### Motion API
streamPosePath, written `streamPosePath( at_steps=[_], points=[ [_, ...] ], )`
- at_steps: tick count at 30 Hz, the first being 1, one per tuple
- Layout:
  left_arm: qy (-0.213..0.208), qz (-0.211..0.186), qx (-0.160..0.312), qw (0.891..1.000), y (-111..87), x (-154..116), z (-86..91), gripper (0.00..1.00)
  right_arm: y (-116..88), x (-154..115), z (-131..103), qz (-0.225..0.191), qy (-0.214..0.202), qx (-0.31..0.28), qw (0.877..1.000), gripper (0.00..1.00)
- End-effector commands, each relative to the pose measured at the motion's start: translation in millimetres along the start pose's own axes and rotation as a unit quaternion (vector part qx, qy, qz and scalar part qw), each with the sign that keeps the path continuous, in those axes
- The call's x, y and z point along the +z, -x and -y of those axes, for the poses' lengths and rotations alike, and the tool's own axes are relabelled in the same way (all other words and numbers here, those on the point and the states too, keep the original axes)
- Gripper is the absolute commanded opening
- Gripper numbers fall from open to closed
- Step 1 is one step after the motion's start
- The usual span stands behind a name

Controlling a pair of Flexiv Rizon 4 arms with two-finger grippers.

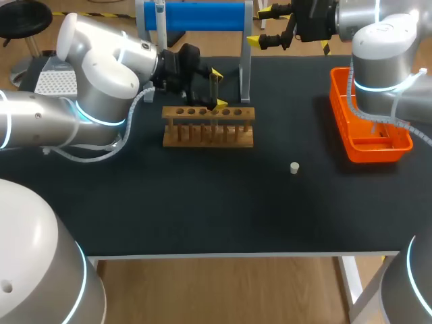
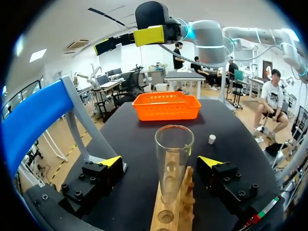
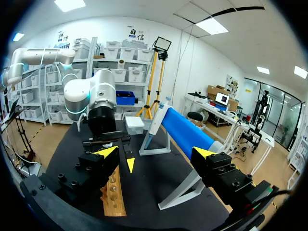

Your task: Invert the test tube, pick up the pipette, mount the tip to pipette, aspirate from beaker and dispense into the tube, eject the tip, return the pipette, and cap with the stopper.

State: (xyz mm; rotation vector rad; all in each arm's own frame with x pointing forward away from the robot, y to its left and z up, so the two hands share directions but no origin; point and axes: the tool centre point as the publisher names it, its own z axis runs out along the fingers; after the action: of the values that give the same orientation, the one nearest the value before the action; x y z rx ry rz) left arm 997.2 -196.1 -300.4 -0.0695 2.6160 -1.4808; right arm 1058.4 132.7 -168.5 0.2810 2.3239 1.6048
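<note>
A clear test tube (image 2: pixel 173 159) stands mouth up in the wooden rack (image 1: pixel 208 125) (image 2: pixel 176 211). My left gripper (image 1: pixel 216 88) (image 2: pixel 161 161) is open around the tube, one yellow tip on each side, neither touching the glass. My right gripper (image 1: pixel 270 27) (image 3: pixel 156 152) hangs open and empty above the table's far edge, beside the blue stand (image 1: pixel 202 16) (image 3: pixel 187 132). The pipette (image 1: pixel 160 15) (image 3: pixel 154 126) hangs at the stand's end nearest my left arm. A small white stopper (image 1: pixel 294 167) (image 2: pixel 211 139) lies on the black tabletop, to the right of the rack.
An orange basket (image 1: pixel 368 118) (image 2: pixel 166 106) sits at the right side of the table under my right arm. The blue stand's metal leg (image 1: pixel 246 67) comes down just behind the rack's right end.
</note>
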Motion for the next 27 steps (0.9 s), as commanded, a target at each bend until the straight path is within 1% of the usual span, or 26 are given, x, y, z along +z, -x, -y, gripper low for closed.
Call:
streamPosePath(
  at_steps=[1, 12, 15, 19, 23, 27],
  points=[
    [0.000, 0.000, 0.000, 1.000, 0.2, 1, -0.5, 1.00, 1, 0, 0, -0.001, -0.001, 0.000, 1.000, 1.00],
    [0.000, 0.000, 0.000, 1.000, 0.2, 1, -0.5, 1.00, 1, 0, 0, -0.001, -0.001, 0.000, 1.000, 1.00],
    [0.000, 0.000, 0.000, 1.000, 0.2, 1, -0.5, 1.00, -8, -24, -1, 0.002, -0.007, -0.011, 1.000, 1.00],
    [0.000, 0.000, 0.000, 1.000, 0.2, 1, -0.5, 1.00, -21, -63, 0, 0.009, -0.015, -0.019, 1.000, 1.00],
    [0.000, 0.000, 0.000, 1.000, 0.2, 1, -0.5, 1.00, -42, -103, 3, 0.015, -0.019, -0.022, 0.999, 1.00],
    [0.000, 0.000, 0.000, 1.000, 0.2, 1, -0.5, 1.00, -65, -139, 16, 0.022, -0.028, -0.018, 0.999, 1.00]
  ],
)
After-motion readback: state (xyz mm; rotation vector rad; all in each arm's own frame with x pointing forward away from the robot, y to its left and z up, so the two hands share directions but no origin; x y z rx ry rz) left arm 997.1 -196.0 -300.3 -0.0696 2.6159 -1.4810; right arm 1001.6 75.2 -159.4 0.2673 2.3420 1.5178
